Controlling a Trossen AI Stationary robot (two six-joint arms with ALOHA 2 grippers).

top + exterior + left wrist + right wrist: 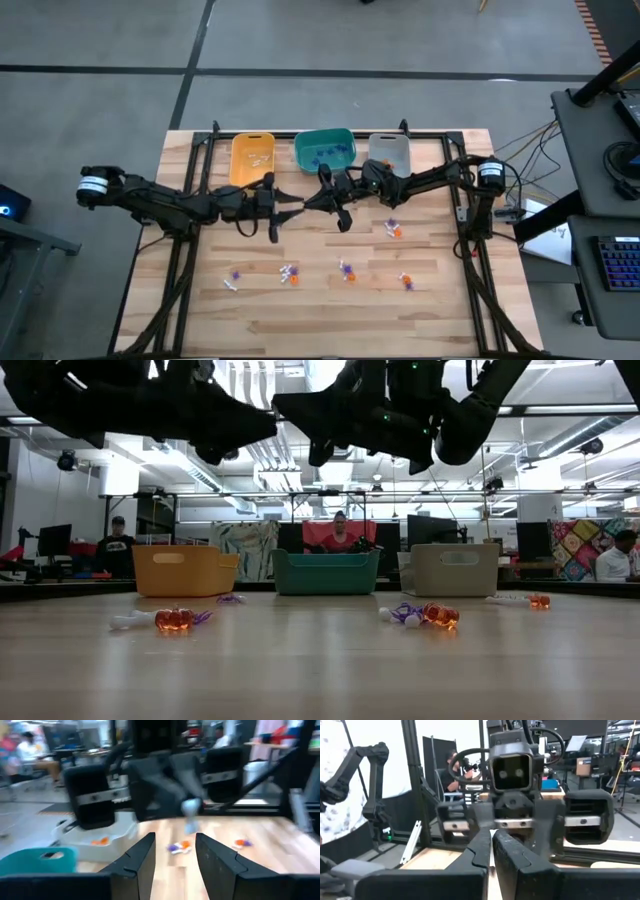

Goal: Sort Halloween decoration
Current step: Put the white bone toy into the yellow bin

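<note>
The Halloween decoration, tiny orange, purple and white trinkets, lies loose on the wooden table: one group right of the middle, others nearer the front. My left gripper hovers level above mid-table, open, with nothing between its fingers. My right gripper faces it tip to tip, shut. Both hang clear above the table, in front of the teal bin. A small pale blob shows at the right gripper's fingertips, blurred. My right gripper is shut, its fingers level and pointing toward the table's left. In the left wrist view a small pale blob sits at its fingertips and trails downward. It is blurred: I cannot tell whether it is a trinket or whether the fingers hold it.
Three bins stand in a row at the far edge: yellow, teal, and grey, each holding small pieces. A black frame rims the table. People and desks show in the room beyond. Bare wood lies along the near edge.
</note>
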